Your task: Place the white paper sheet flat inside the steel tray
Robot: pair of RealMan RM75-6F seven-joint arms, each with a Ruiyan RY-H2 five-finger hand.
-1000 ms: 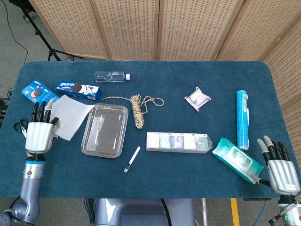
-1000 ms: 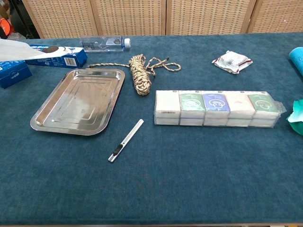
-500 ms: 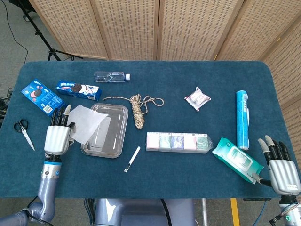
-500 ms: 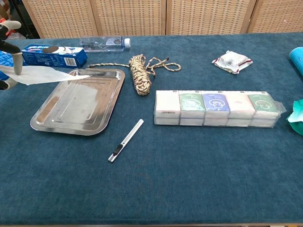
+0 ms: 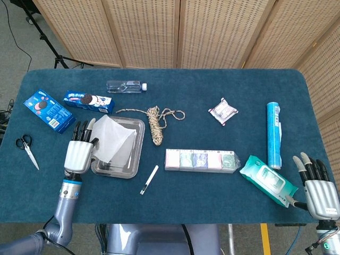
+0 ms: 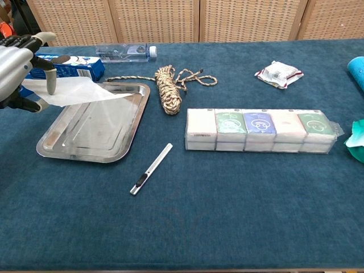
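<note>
My left hand (image 5: 79, 151) (image 6: 17, 71) pinches the left edge of the white paper sheet (image 5: 114, 137) (image 6: 85, 91) and holds it a little above the steel tray (image 5: 127, 159) (image 6: 85, 145). The sheet reaches out over the tray's left and middle part without lying flat. The hand itself hangs just left of the tray's rim. My right hand (image 5: 317, 188) hovers with fingers spread at the table's front right corner, holding nothing; the chest view does not show it.
Two blue cookie boxes (image 5: 87, 100) (image 5: 49, 110) and a bottle (image 5: 125, 86) lie behind the tray, scissors (image 5: 27, 150) at far left. A rope coil (image 5: 155, 125), a utility knife (image 5: 149, 179), a tissue multipack (image 5: 200, 160), a wipes pack (image 5: 267, 179), a blue tube (image 5: 273, 134) lie to the right.
My left hand has carried the paper sheet to the right, from beside the tray to over it. The right hand has stayed in place.
</note>
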